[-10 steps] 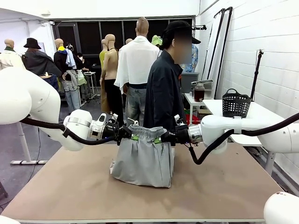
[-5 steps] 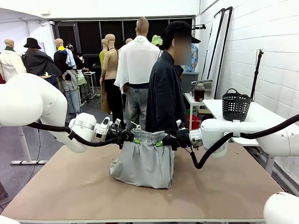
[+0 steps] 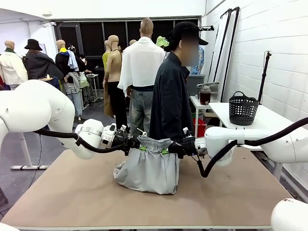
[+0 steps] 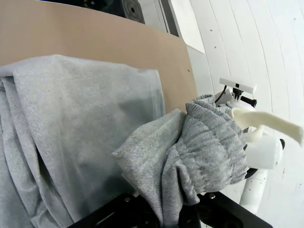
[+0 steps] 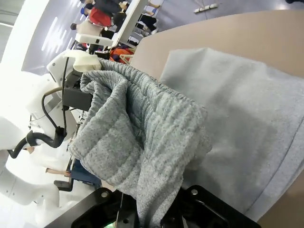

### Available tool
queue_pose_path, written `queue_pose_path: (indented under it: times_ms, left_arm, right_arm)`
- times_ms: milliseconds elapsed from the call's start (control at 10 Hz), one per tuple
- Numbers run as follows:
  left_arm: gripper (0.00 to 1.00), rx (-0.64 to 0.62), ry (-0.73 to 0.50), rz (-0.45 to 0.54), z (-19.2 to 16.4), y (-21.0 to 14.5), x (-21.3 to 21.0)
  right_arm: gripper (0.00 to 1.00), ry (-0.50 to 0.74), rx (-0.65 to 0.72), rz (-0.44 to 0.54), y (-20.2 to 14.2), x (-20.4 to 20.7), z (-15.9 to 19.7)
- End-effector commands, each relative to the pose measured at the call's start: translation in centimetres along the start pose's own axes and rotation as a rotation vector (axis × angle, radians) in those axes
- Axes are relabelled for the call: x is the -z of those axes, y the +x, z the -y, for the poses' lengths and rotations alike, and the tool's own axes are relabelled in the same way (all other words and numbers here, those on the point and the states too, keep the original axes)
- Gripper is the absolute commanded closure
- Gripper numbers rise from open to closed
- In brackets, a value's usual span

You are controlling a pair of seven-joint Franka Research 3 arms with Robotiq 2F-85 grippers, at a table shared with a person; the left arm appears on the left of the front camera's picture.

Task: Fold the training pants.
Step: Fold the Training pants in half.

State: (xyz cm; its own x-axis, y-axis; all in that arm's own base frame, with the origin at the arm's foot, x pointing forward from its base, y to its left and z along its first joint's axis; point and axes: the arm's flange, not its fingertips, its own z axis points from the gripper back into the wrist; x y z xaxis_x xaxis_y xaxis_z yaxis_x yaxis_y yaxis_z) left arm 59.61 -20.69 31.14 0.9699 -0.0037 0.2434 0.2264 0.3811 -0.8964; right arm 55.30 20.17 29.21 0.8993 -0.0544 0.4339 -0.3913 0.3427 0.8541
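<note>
Above the table's (image 3: 57, 192) middle, the training pants (image 3: 147, 168) are held by the gathered waistband, the left gripper (image 3: 133, 143) clamped at its 9 o'clock end and the right gripper (image 3: 174, 147) at 3 o'clock. Over the last second the waistband has been lowered, so more cloth is piled on the board; a fold is probably being laid down.

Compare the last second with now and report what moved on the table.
Both grippers, left gripper and right gripper, have come down toward the table, carrying the waistband of the training pants lower, from about shoulder height of the hanging cloth to just above the pile. The fabric has slumped and kept about the same width at its base. Both stay clamped on the waistband ends; the person behind the table stays put.
</note>
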Motion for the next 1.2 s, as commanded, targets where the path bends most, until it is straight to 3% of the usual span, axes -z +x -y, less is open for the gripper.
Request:
queue_pose_path:
  times_ms: [0,500,600,700,1100]
  left_arm:
    - [1.00,-0.011,0.057,0.054,-1.9,1.3,-1.2]
    - [1.00,-0.053,0.073,0.029,-3.5,1.4,-0.6]
    - [1.00,-0.007,0.097,-0.004,-3.0,0.9,-0.5]
    - [1.00,-0.023,0.011,-0.002,-2.1,0.3,1.2]
    - [1.00,-0.016,0.010,-0.015,-1.9,0.1,1.7]
  right_arm:
    - [1.00,-0.054,0.045,0.049,0.6,-0.6,1.4]
    - [1.00,-0.065,0.073,0.060,0.8,-0.6,2.9]
    - [1.00,-0.071,0.056,0.049,0.8,-0.6,2.8]
    - [1.00,-0.023,0.042,0.007,-0.1,0.4,1.8]
    - [1.00,-0.022,0.043,0.000,-0.3,0.6,1.9]
